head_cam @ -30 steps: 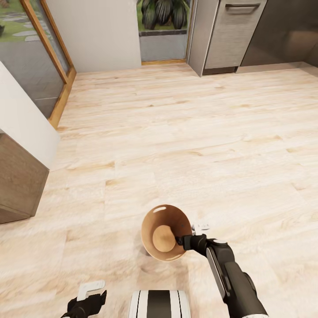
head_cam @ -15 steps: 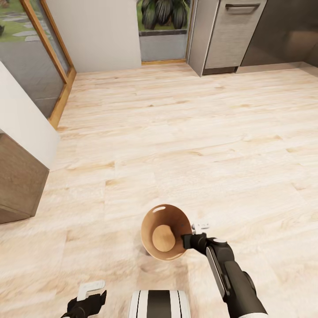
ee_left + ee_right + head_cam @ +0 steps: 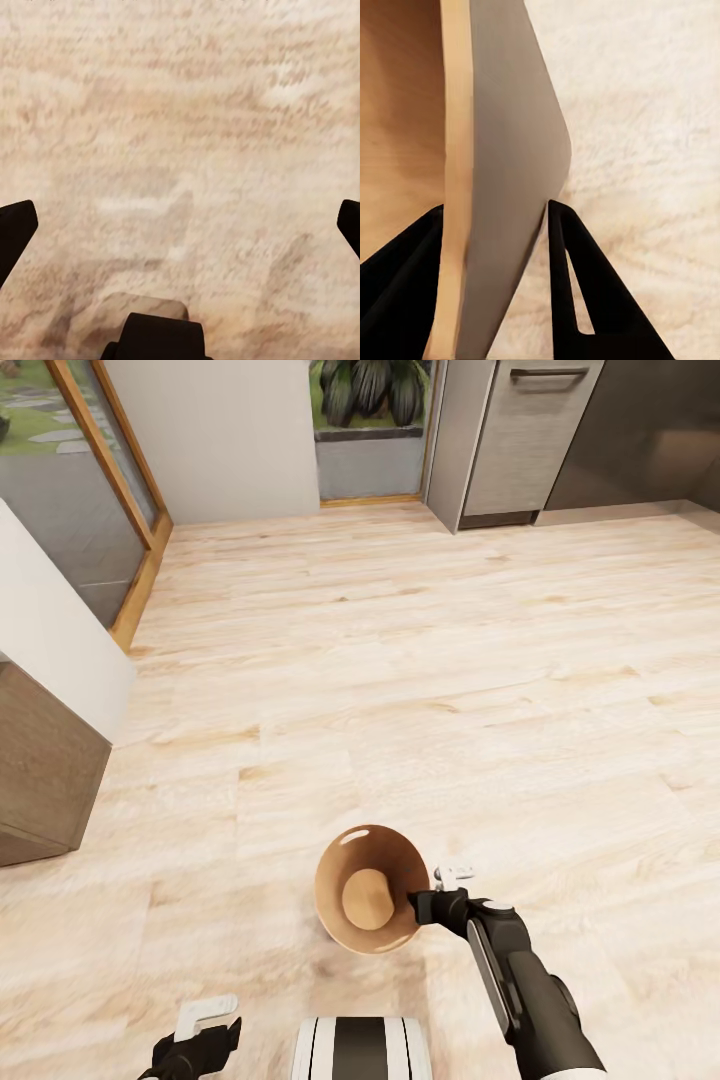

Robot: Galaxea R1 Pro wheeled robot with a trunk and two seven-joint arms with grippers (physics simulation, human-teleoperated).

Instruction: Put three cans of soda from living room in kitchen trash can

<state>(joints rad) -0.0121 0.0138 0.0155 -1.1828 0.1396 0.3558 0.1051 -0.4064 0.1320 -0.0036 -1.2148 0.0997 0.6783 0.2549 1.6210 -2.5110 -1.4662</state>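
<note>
Pale wood floor (image 3: pixel 400 690) fills most of the head view, running back to a white wall (image 3: pixel 215 430), a glazed door with a wood frame (image 3: pixel 110 480) at the left, a window onto plants (image 3: pixel 370 400), and grey cabinets (image 3: pixel 520 435) with a darker panel at the far right. A white-topped wooden unit (image 3: pixel 45 710) is cut off at the left edge. The bin (image 3: pixel 368 888) sits low in the middle of the head view, just ahead of the robot's base (image 3: pixel 360 1048), its copper-brown inside facing the camera; whether it rests on the floor or hangs just above it cannot be told. The right gripper (image 3: pixel 425 905) pinches the bin's rim, one finger (image 3: pixel 397 300) inside and one outside against the grey wall (image 3: pixel 510 187). The left gripper (image 3: pixel 200 1035) is half cut off by the frame's lower edge; in its wrist view the fingertips (image 3: pixel 16 229) stand wide apart over blurred floor, holding nothing.
</note>
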